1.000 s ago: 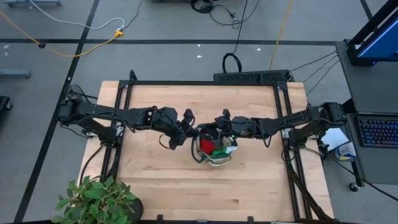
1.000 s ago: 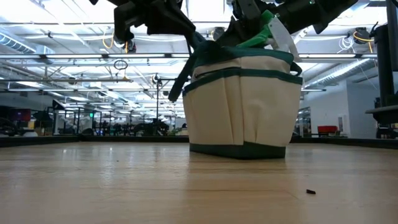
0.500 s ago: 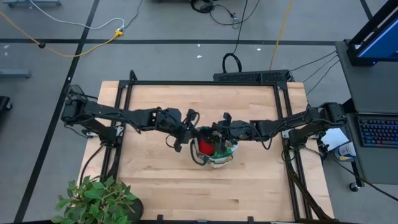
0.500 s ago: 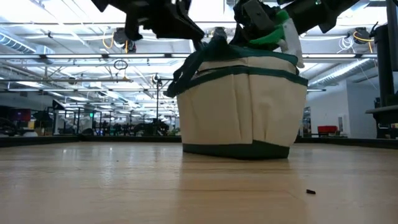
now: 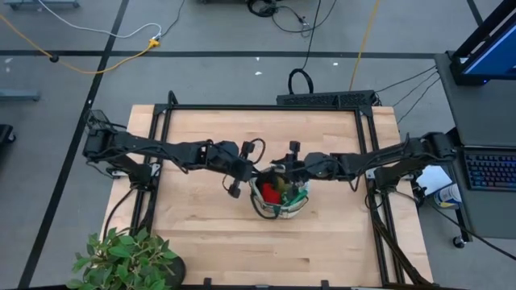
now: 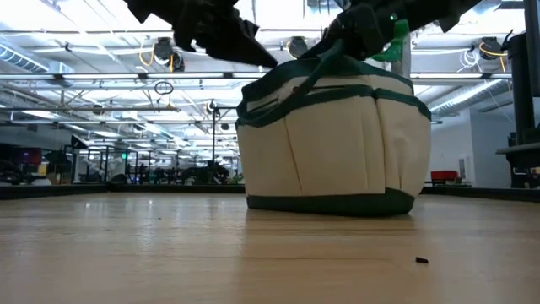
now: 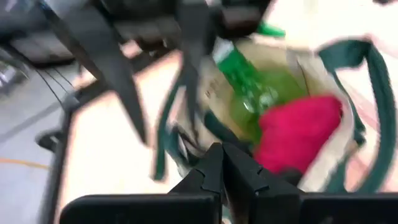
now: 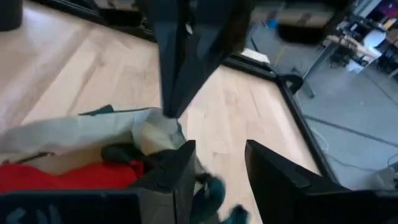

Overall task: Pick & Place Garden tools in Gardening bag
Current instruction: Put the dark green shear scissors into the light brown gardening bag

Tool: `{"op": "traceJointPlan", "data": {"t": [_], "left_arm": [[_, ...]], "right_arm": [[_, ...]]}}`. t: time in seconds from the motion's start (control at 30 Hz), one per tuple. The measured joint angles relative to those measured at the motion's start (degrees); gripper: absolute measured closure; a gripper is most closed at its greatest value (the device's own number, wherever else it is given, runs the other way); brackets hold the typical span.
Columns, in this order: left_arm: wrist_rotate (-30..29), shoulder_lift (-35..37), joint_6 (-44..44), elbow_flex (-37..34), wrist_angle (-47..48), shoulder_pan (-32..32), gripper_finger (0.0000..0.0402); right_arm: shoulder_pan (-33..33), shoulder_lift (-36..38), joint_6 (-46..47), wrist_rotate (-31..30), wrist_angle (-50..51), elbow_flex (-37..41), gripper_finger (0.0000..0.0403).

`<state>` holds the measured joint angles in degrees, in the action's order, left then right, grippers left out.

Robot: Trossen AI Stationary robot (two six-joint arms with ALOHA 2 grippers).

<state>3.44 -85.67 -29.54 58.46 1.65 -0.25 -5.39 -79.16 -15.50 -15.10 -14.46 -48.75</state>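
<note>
The gardening bag point(image 5: 278, 199) stands upright near the middle of the table point(image 5: 201, 250), a round beige tote with a dark green rim, its mouth facing straight up. From the low view its flat base sits square on the wood and its side pockets face the camera point(image 6: 333, 143). Inside it, the red glove point(image 5: 268, 189) fills the half nearer the left arm, and the green spray bottle point(image 5: 292, 193) lies beside it, its long axis leaning toward the right arm, with the white nozzle poking up above the rim point(image 6: 398, 40). One dark green loop handle point(image 7: 372, 93) hangs over the near side of the opening. The left gripper point(image 5: 244, 172) hangs just at the bag's rim, its jaws pressed tightly together with nothing between them point(image 7: 222, 168). The right gripper point(image 5: 289, 167) hovers over the opposite side of the rim, its jaws parted and holding nothing point(image 8: 217, 171). A leafy potted plant point(image 5: 125, 259) sits at the table's near left corner, well apart from the bag.
</note>
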Motion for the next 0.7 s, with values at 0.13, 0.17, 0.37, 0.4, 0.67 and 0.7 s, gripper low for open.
{"op": "traceJointPlan", "data": {"t": [0.13, 0.17, 0.37, 0.4, 0.67, 0.7], "left_arm": [[0.0, -0.6, 2.1, 0.0, 1.1, 0.0, 0.0398], [0.0, -0.6, 2.5, 0.0, 1.3, 0.0, 0.0399], [-0.9, -1.4, 5.4, 0.0, 1.5, 0.0, 0.038], [-0.9, -1.3, 6.0, 0.0, 1.2, 0.0, 0.0378], [-1.0, -1.3, 10.5, 0.0, 1.7, 0.0, 0.0374], [-1.0, -1.3, 10.5, 0.0, 1.7, 0.0, 0.0374]], "right_arm": [[0.0, 1.9, -1.1, 0.0, 0.1, 0.0, 0.0271], [0.0, 2.3, -1.1, 0.0, 0.6, 0.0, 0.0271], [0.0, 3.6, -0.3, 0.0, 4.2, 0.0, 0.0271], [0.0, 3.6, -0.2, -0.1, 4.8, 0.0, 0.0271], [0.0, 3.5, 3.4, 0.1, 12.1, 0.0, 0.0271], [0.0, 3.6, 4.2, 0.1, 12.6, 0.0, 0.0271]]}}
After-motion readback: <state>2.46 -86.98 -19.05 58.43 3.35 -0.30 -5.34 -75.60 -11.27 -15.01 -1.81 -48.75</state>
